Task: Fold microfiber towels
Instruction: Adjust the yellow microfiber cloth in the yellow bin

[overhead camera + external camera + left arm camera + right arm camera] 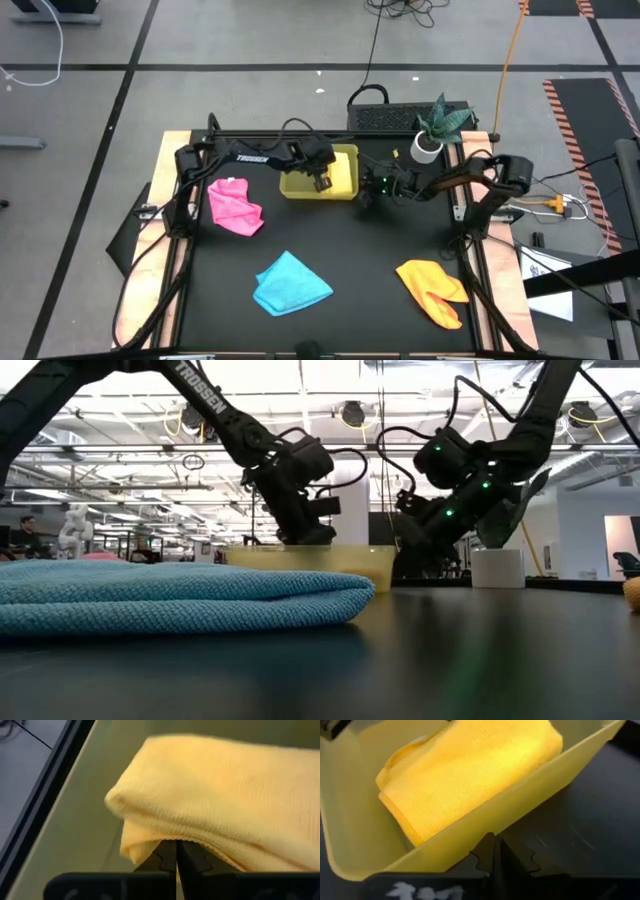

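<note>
**Yellow towel folded in the tray; three loose towels wait on the tabletop**

Black tabletop [340,250] fills a wooden frame on a grey workshop floor, with both arms reaching in from the far corners toward the yellow-green tray [349,160] at the far middle. Inside that tray lies the yellow towel [470,775], folded into a thick, neat pad with rounded edges and a fine ribbed weave.

Left gripper [322,181] hangs over the tray's near left part, its fingers pressed together right at the folded towel's edge; the left wrist view does not settle whether any cloth is pinched between them. Right gripper [368,191] sits just outside the tray's right wall, fingers likewise closed and holding nothing, pointing at the wall.

Whatever comes next likely turns on the towels still to be folded, and all three lie on the tabletop, well apart from both grippers. Pink towel [235,206] is crumpled at the left, nearest the left arm. Sky blue towel [290,283] lies near the middle front, roughly doubled into a triangle, its long edge slanting. Orange towel [433,289] sits rumpled at the right front, closer to the right arm.
</note>
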Controlling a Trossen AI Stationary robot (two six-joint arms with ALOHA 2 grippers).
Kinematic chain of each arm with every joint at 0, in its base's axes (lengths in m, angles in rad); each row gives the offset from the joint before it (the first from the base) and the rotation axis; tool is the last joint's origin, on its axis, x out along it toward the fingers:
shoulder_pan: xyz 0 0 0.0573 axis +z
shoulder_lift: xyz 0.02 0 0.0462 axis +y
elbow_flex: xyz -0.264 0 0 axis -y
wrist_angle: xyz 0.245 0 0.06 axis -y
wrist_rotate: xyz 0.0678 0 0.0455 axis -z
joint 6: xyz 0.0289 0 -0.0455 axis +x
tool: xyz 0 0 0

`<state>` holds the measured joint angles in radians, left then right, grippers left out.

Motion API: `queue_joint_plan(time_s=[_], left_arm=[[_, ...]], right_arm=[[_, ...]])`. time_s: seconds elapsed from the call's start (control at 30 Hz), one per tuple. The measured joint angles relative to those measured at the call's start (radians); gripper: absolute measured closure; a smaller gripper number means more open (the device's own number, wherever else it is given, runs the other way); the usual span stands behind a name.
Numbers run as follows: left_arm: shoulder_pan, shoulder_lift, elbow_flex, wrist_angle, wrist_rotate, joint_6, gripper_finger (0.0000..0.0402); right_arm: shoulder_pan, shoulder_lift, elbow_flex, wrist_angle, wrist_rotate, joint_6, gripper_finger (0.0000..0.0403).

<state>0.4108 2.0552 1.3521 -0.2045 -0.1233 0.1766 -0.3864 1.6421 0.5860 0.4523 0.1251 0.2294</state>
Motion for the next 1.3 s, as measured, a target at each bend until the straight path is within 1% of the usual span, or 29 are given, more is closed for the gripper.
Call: queue_joint_plan(time_s=[0.1,0.23,0.27,0.43,0.5,0.63,0.77,0.87,1.0,1.3], left_arm=[[-0.008,0.000,0.000,0.004,-0.013,0.004,0.0397],[-0.006,0.000,0.000,0.006,-0.013,0.003,0.0396],[-0.007,-0.001,0.000,0.000,-0.016,-0.003,0.0394],[-0.012,-0.057,0.000,-0.114,-0.058,-0.078,0.0398],[-0.012,-0.088,0.000,-0.185,-0.059,-0.111,0.0398],[-0.007,-0.109,0.000,-0.213,0.043,-0.124,0.0397],[0.002,-0.073,0.000,-0.189,0.032,-0.123,0.0397],[0.010,-0.038,0.000,-0.139,0.031,-0.131,0.0397],[0.008,-0.011,0.000,-0.068,0.050,-0.130,0.0397],[0.004,-0.010,0.000,0.072,0.116,-0.134,0.0395]], right_arm=[[0.001,-0.001,0.001,-0.002,0.001,-0.006,0.0380],[0.001,-0.031,-0.003,-0.054,0.001,-0.006,0.0380],[0.001,-0.047,-0.003,-0.090,0.002,-0.005,0.0380],[0.001,-0.109,-0.004,-0.190,0.003,-0.001,0.0380],[0.004,-0.114,-0.003,-0.187,0.002,0.005,0.0380],[0.016,-0.107,-0.004,-0.181,0.001,0.009,0.0381],[0.021,-0.106,-0.004,-0.168,0.001,0.010,0.0380],[0.022,-0.106,-0.004,-0.152,0.000,0.012,0.0380],[0.022,-0.106,-0.004,-0.124,0.001,0.012,0.0380],[0.022,-0.106,-0.004,-0.121,0.000,0.009,0.0380]])
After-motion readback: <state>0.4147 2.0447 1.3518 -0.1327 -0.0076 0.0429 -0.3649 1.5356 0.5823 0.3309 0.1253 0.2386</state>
